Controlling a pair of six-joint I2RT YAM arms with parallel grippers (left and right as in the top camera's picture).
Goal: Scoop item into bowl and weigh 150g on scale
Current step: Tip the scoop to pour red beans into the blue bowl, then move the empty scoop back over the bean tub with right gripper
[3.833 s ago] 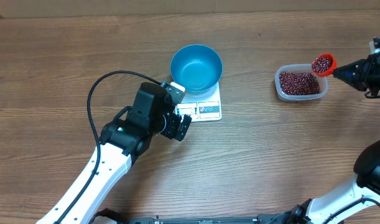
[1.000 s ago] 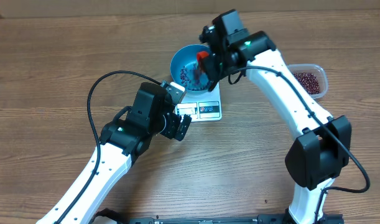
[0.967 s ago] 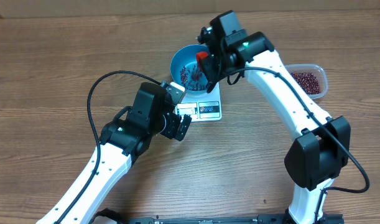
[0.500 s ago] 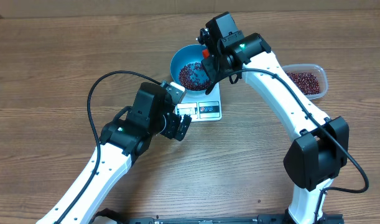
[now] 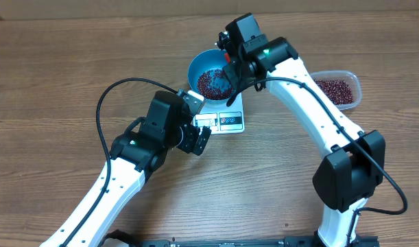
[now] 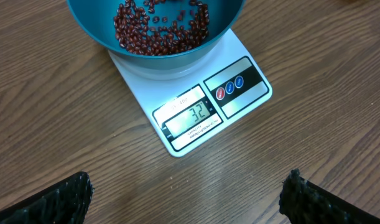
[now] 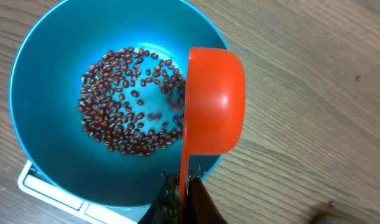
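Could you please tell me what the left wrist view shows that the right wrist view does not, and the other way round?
Only the left wrist view shows the display of the scale, reading 32, its button panel, and the left gripper, open. Only the right wrist view shows the orange scoop, tipped on its side above the bowl and clamped in the right gripper. Both show the bowl holding beans and sitting on the scale.
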